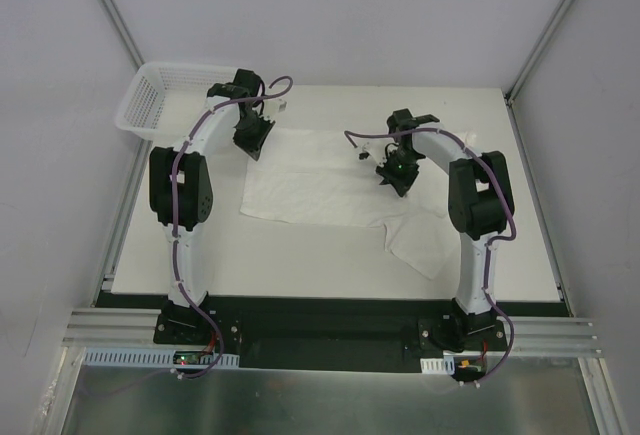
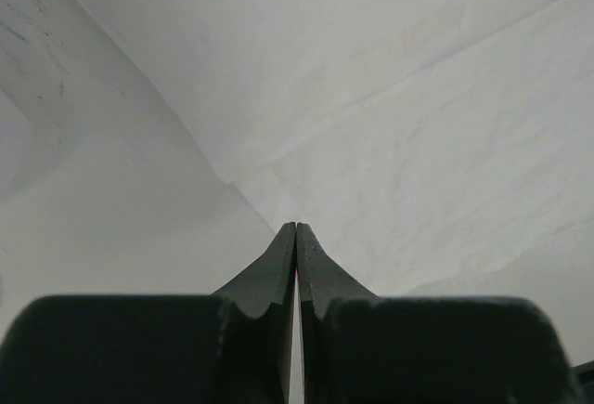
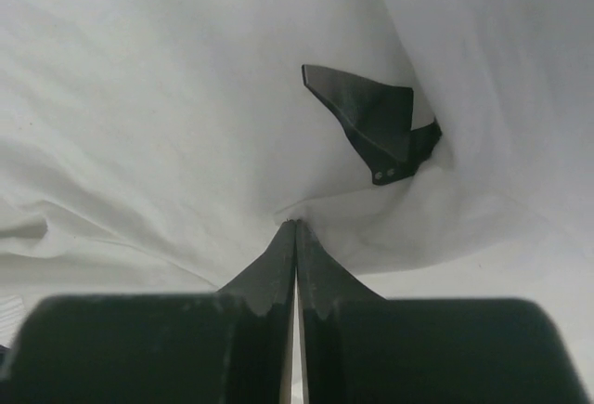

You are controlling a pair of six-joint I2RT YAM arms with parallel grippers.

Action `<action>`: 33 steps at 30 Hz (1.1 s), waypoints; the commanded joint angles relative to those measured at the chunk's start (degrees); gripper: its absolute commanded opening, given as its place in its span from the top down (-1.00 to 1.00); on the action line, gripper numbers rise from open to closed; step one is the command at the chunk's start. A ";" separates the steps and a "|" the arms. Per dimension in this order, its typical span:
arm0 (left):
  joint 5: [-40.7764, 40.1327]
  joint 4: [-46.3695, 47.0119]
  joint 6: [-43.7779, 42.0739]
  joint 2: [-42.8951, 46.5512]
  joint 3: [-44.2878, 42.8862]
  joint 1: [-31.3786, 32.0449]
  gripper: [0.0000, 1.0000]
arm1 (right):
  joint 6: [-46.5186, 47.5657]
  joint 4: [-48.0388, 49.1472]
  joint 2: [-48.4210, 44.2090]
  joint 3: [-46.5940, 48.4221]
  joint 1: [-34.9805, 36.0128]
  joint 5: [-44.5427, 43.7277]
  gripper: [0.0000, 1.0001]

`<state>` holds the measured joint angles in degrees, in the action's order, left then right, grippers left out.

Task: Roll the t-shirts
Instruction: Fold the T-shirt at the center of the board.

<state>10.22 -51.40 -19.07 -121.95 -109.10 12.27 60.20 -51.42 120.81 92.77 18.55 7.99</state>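
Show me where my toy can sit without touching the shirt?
Bare table: between the t-shirt and the arm bases, and the far right corner. Crowded: the middle, where left fingers and right fingers pinch cloth, and by the basket.

Left arm [image 1: 180,190] stood up from its base toward 12 o'clock, forearm bent toward 2 o'clock; left gripper [image 1: 250,143] pointed down, fingers pressed together. Right arm [image 1: 478,195] arched from its base toward 10 o'clock; right gripper [image 1: 397,177] pointed down, fingers closed tight, pinching the t-shirt [image 3: 139,97].
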 commanded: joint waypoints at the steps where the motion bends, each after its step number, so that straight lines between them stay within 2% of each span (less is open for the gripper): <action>1: 0.86 -1.25 -0.27 -0.66 -2.78 -0.41 1.00 | -2.54 -2.10 -3.57 3.64 0.26 3.69 0.99; 14: 1.03 -1.43 -0.18 -1.18 -3.23 -0.32 1.00 | -10.89 -7.38 0.56 9.44 0.18 13.98 0.98; 15: 1.12 -1.43 -0.18 -1.27 -3.31 -0.41 1.00 | -11.68 -7.47 1.08 9.62 0.26 14.16 0.94; 16: 1.21 -1.34 -0.18 -1.27 -3.31 -0.41 1.00 | -12.21 -7.47 2.13 9.88 0.26 14.25 0.76; 19: 1.03 -1.43 -0.18 -1.45 -3.40 -0.41 1.00 | -13.45 -8.52 3.55 11.38 0.18 13.64 0.50; 23: 0.68 -1.42 -0.53 -1.27 -3.49 -0.41 1.00 | -13.01 -11.76 2.07 12.96 -1.22 16.08 0.39; 30: -0.81 -1.43 -1.41 -5.04 -8.57 -0.41 1.00 | -16.61 -11.51 -1.72 15.77 -11.24 18.47 0.41; 33: -0.81 -1.60 -0.97 -7.50 -10.42 -0.32 1.00 | -14.59 -10.90 -1.20 15.25 -15.55 14.70 0.57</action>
<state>9.96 -51.66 -19.81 -126.48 -115.92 12.27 45.52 -60.73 123.35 106.08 8.60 24.58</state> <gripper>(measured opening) 0.003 0.260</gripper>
